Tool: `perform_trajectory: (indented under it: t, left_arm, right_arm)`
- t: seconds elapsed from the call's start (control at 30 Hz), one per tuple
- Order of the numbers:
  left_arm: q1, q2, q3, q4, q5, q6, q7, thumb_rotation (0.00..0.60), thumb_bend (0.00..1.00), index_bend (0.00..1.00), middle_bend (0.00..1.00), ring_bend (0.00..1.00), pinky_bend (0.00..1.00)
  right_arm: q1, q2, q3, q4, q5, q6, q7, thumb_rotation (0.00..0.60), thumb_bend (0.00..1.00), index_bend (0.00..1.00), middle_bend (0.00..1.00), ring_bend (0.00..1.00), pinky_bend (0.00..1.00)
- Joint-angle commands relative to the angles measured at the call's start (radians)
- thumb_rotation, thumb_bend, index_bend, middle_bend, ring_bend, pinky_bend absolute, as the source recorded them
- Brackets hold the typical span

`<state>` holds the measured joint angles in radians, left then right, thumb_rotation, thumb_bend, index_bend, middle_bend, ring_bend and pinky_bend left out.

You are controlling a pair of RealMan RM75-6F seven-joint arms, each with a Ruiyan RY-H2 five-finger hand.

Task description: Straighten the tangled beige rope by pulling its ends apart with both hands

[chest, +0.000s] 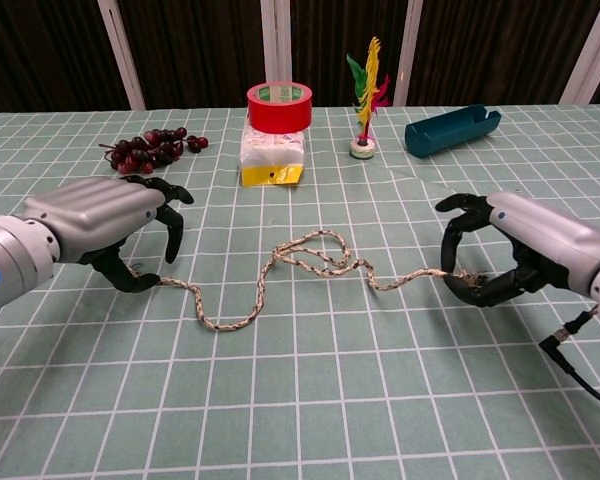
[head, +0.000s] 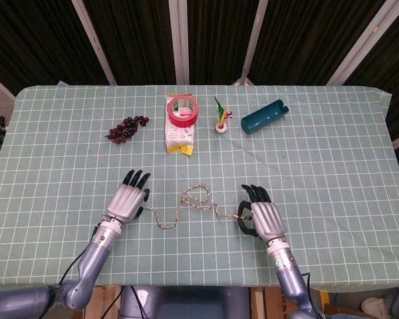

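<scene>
The beige rope [chest: 280,268] lies on the green checked cloth with a loop [head: 195,195] at its middle and a low bend toward the left. My right hand [chest: 515,250] pinches the rope's frayed right end [chest: 464,281] between thumb and fingers; the same hand [head: 262,216] shows in the head view. My left hand [chest: 105,222] arches over the rope's left end, which is hidden under it. Its thumb meets the rope [chest: 170,285] where it comes out, and its fingers hang apart above the cloth. In the head view the left hand [head: 128,201] covers that end.
At the back stand a bunch of dark grapes [chest: 150,150], a red tape roll [chest: 279,105] on a white and yellow packet [chest: 272,158], a feathered shuttlecock [chest: 364,100] and a teal tube [chest: 451,131]. The table's front edge [head: 186,284] runs just below my wrists.
</scene>
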<state>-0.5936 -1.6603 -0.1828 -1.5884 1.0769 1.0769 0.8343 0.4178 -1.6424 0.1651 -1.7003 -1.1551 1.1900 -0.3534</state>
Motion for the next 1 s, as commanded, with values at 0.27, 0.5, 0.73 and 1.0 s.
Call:
perform_trajectory:
  t: [0.27,0.5,0.73,1.0]
  left_arm:
    - [-0.02,-0.02,0.023,0.018,-0.017,0.006,-0.011,0.6,0.43,0.5,0.07,0.0,0.0]
    - [-0.028,-0.032,0.035,0.031,-0.023,0.016,-0.015,0.6,0.45,0.52,0.08,0.0,0.0]
    - [-0.034,-0.048,0.041,0.048,-0.02,0.034,-0.028,0.6,0.51,0.58,0.12,0.0,0.0]
    - [-0.03,-0.037,0.055,0.049,-0.006,0.056,-0.042,0.6,0.51,0.61,0.13,0.0,0.0]
  right_arm:
    - [0.005,0.004,0.001,0.005,0.007,-0.001,0.008,0.6,0.46,0.64,0.13,0.0,0.0]
    - [0.006,0.006,-0.001,0.012,0.009,-0.001,0.014,0.6,0.46,0.64,0.13,0.0,0.0]
    - [0.007,0.01,-0.003,0.016,0.011,-0.001,0.02,0.6,0.46,0.64,0.13,0.0,0.0]
    - [0.004,0.024,-0.009,0.013,0.007,0.004,0.02,0.6,0.46,0.65,0.13,0.0,0.0]
